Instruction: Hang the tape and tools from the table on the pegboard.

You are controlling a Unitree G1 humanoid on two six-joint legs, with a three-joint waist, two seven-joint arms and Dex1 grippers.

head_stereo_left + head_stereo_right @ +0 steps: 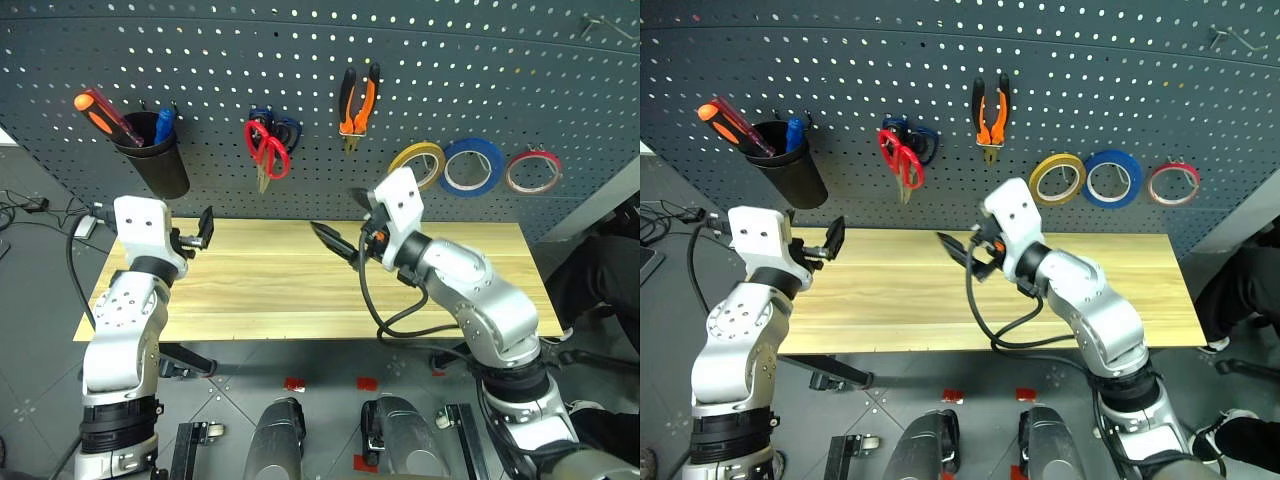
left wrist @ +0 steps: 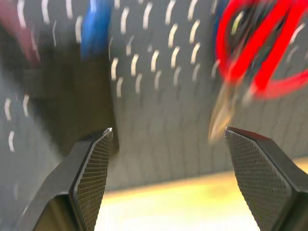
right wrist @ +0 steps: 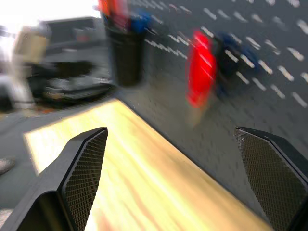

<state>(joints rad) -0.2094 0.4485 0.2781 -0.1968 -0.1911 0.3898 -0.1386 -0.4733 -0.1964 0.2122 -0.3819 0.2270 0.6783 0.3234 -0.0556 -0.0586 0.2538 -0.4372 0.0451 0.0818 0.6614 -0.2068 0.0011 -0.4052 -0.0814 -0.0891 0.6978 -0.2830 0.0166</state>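
The yellow tape (image 1: 417, 163) hangs on the pegboard (image 1: 500, 60), right of the orange-and-black pliers (image 1: 358, 100). The red-handled scissors (image 1: 268, 150) hang further left. The screwdriver (image 1: 100, 113) stands in a black cup (image 1: 160, 160) hooked to the board. The wooden table (image 1: 270, 290) below carries no tools. My left gripper (image 1: 197, 234) hovers open and empty over the table's left end, facing the board under the cup. My right gripper (image 1: 345, 220) is open and empty above the table's middle, pointing left toward the scissors (image 3: 199, 67).
A blue tape roll (image 1: 473, 166) and a thin red roll (image 1: 533, 171) hang right of the yellow one. Blue-handled scissors (image 1: 285, 128) hang behind the red pair. A blue-handled item (image 1: 164, 122) shares the cup. A person's dark-clothed legs (image 1: 600, 270) are past the table's right end.
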